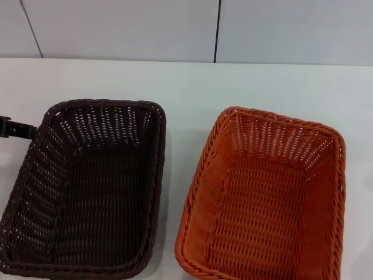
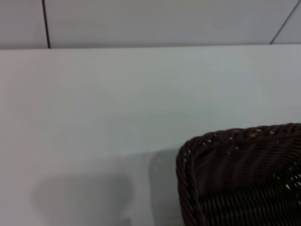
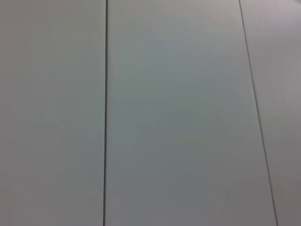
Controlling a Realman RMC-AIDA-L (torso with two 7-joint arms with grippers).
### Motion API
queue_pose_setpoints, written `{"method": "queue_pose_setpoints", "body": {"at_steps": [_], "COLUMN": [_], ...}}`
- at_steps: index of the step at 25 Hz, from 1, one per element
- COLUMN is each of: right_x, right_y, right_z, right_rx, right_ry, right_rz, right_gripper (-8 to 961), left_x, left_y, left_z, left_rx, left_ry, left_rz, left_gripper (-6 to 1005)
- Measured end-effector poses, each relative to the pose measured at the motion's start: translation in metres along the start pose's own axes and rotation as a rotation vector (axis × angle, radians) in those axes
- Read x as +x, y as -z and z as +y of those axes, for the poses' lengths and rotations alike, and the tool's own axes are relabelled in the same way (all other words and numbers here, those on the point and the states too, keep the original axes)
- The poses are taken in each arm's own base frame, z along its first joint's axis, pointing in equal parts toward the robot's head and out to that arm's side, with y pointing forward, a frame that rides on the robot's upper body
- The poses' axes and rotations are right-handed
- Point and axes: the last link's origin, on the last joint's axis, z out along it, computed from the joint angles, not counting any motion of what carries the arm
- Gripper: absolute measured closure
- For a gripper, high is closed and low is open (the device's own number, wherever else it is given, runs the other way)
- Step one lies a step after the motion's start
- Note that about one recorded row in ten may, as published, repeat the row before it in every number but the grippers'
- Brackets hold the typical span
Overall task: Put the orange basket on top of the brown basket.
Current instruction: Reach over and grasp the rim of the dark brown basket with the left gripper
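The brown basket [image 1: 87, 186] sits on the white table at the left in the head view, empty. The orange basket [image 1: 265, 201] sits beside it on the right, empty and slightly turned, with a narrow gap between them. A black part of my left gripper [image 1: 16, 128] shows at the left edge of the head view, next to the brown basket's far left rim. One corner of the brown basket [image 2: 244, 174] shows in the left wrist view. My right gripper is out of view; the right wrist view shows only wall panels.
The white table [image 1: 186, 81] stretches behind both baskets to a grey panelled wall [image 1: 116, 26]. Both baskets run off the bottom edge of the head view. Bare table [image 2: 94, 103] lies beyond the brown basket's corner.
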Motion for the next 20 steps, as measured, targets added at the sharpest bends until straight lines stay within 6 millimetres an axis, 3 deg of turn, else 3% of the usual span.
{"method": "queue_pose_setpoints", "body": {"at_steps": [6,20], "right_x": [0.004,0.004], "right_y": [-0.004,-0.005], "right_z": [0.002,0.002], "right_rx": [-0.010,-0.016], "right_ry": [0.005,0.004], "right_rz": [0.005,-0.002], "right_gripper": [349,349], "left_x": [-0.005,-0.019], "left_y": [-0.009,-0.033], "left_z": [0.011,0.004], "left_rx": [-0.018,-0.039], "left_ry": [0.013,0.074], "left_rz": [-0.051,-0.106], "left_gripper": [323,326]}}
